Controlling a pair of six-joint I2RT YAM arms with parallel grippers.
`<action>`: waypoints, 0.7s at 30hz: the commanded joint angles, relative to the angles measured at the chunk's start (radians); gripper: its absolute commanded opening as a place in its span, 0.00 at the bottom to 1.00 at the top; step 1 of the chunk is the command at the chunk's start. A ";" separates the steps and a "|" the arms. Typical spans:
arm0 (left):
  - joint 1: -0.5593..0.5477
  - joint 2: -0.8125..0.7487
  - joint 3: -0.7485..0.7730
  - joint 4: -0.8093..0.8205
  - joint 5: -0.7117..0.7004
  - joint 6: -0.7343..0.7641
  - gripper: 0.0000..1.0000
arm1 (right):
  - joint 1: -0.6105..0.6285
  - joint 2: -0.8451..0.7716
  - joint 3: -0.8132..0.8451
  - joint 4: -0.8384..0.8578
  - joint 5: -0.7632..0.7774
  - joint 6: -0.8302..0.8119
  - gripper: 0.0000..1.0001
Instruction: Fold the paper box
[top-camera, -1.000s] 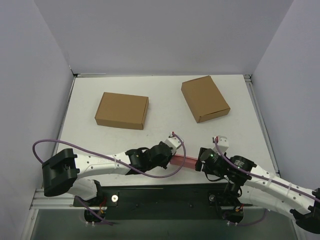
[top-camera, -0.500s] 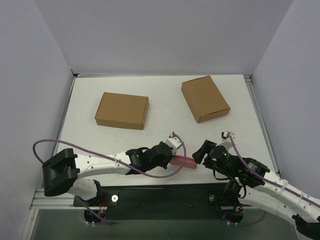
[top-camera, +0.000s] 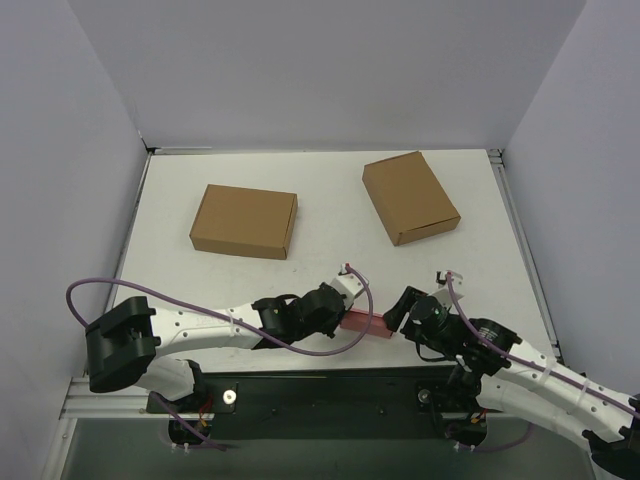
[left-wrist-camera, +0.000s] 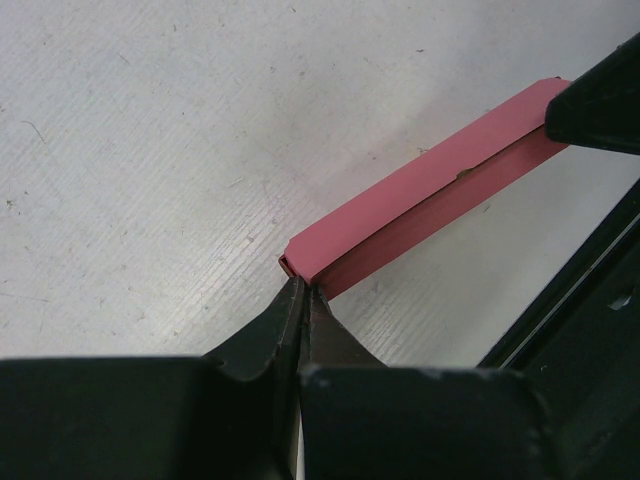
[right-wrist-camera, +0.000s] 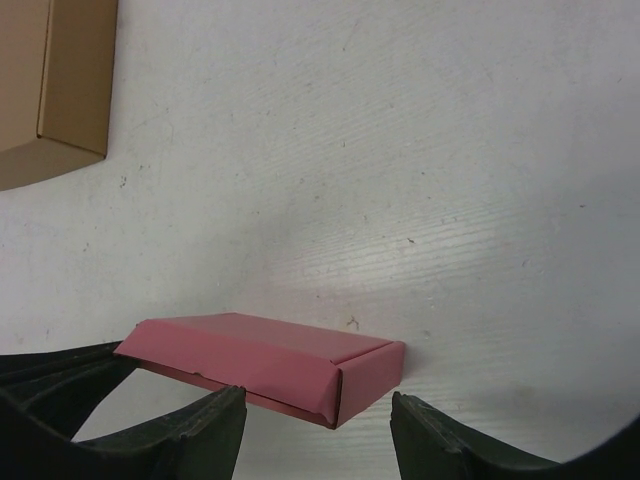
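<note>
One table (top-camera: 330, 200): white, with walls on three sides; both arm bases sit at its near edge.
Brown boxes: the left-hand brown box (top-camera: 244, 221) lies toward the far-left corner and the right-hand brown box (top-camera: 410, 197) toward the far-right corner, both closed and well apart from the work.
Paper box (top-camera: 362, 324): pink, low and rectangular, held up off the table by the left gripper above the near edge just right of its middle, between the two grippers.
Right gripper (right-wrist-camera: 315, 405): fingers spread wide either side of the box's right end, touching nothing I can see.
Left gripper (left-wrist-camera: 300, 290): fingers pressed together on the thin card edge at the box's left end (a corner pinch, as far as the wrist view shows).
Handling: probably very light, so it should slide on the smooth top unless one end is pinned. The thin card will likely dent or crease under a hard squeeze.
Hold: best taken by the short ends or folded edges, where the card is doubled, not across the broad top panel.
</note>
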 joint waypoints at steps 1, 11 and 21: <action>0.006 0.046 -0.019 -0.146 0.028 0.008 0.00 | -0.005 -0.003 -0.021 0.016 0.028 0.022 0.59; 0.004 0.041 -0.023 -0.149 0.026 0.010 0.00 | -0.006 -0.029 -0.024 0.031 0.025 0.023 0.61; 0.001 0.041 -0.017 -0.146 0.029 0.011 0.00 | -0.038 -0.007 -0.013 0.045 0.028 0.006 0.63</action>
